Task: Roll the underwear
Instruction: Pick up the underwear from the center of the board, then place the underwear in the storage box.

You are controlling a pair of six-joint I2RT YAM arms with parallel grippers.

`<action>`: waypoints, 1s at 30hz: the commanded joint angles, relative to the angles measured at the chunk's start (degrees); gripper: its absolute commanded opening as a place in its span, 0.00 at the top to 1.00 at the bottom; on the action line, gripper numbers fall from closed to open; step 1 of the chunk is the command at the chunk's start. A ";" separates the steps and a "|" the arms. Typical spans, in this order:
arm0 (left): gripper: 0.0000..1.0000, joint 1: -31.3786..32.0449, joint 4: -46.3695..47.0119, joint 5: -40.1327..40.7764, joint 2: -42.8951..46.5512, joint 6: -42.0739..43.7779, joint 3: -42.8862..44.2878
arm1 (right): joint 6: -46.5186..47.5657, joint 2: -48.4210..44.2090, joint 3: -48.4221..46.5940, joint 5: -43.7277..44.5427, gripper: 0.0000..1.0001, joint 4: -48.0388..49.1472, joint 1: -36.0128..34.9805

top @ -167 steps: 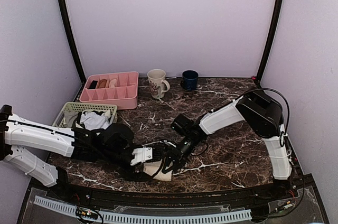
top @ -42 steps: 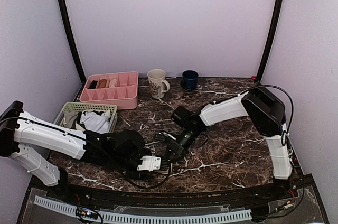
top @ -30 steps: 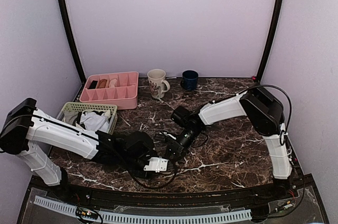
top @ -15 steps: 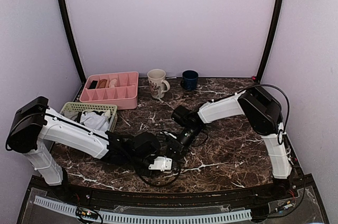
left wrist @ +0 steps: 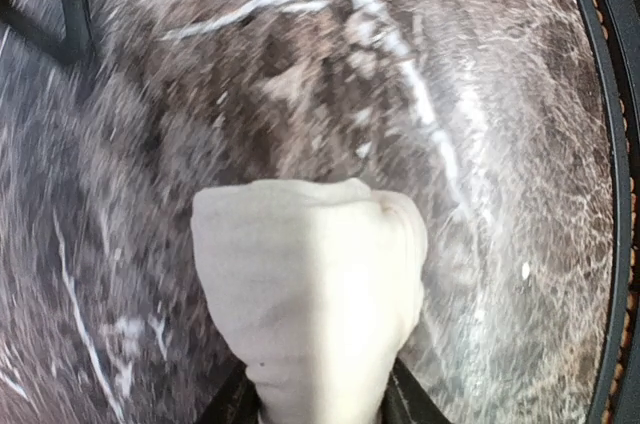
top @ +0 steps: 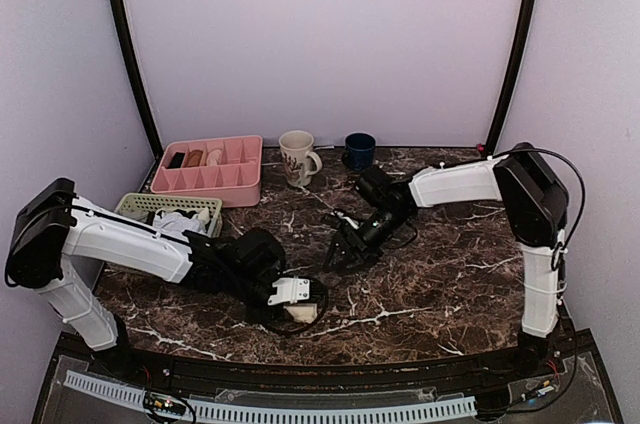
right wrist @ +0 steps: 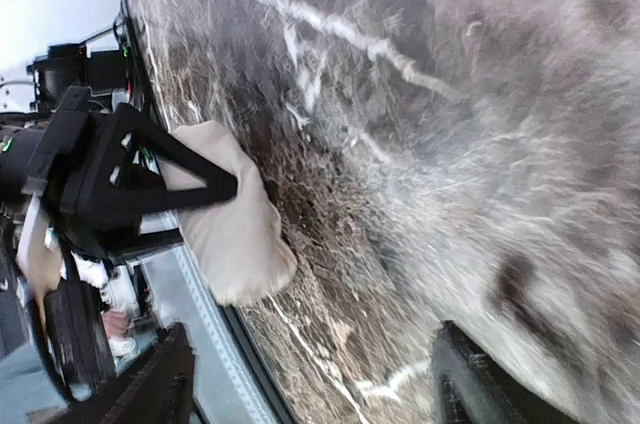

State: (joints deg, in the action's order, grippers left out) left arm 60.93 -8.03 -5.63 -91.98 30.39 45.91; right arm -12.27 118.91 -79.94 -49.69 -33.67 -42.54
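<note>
Underwear (left wrist: 310, 284): rolled into a short cream bundle, lying on the marble table (left wrist: 480, 144), one end pinched between the fingers of the left gripper (left wrist: 315, 396) (a dark finger pressed to each side). Well apart from the bundle: the right gripper (right wrist: 315, 384), fingers spread wide above the marble. Far beyond those fingers: white mug (top: 297, 158), blue mug (top: 359, 150), pink tray (top: 205, 192); behind the left fingers, a basket (top: 130, 206).

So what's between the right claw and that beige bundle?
Only bare marble table separates the right gripper and the underwear, shown in the right wrist view.
</note>
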 commanded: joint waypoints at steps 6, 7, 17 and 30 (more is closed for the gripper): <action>1.00 -13.13 -9.36 -5.66 11.82 -19.47 8.23 | -2.35 -16.80 3.98 10.28 0.01 2.02 4.81; 1.00 -15.21 -9.80 -6.06 12.64 -21.16 9.68 | -1.95 -18.19 3.59 11.30 0.01 1.20 5.41; 1.00 -32.04 -18.88 12.51 10.58 -31.08 31.16 | -6.19 -39.99 8.17 25.27 0.01 5.75 8.90; 1.00 -44.62 -32.12 25.25 -14.30 -31.85 60.24 | -19.42 -63.53 27.56 42.85 0.01 21.88 10.80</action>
State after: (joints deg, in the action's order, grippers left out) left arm 16.78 -35.64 14.81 -101.16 -1.96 100.14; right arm -29.15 55.07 -53.63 -14.26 -15.77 -32.40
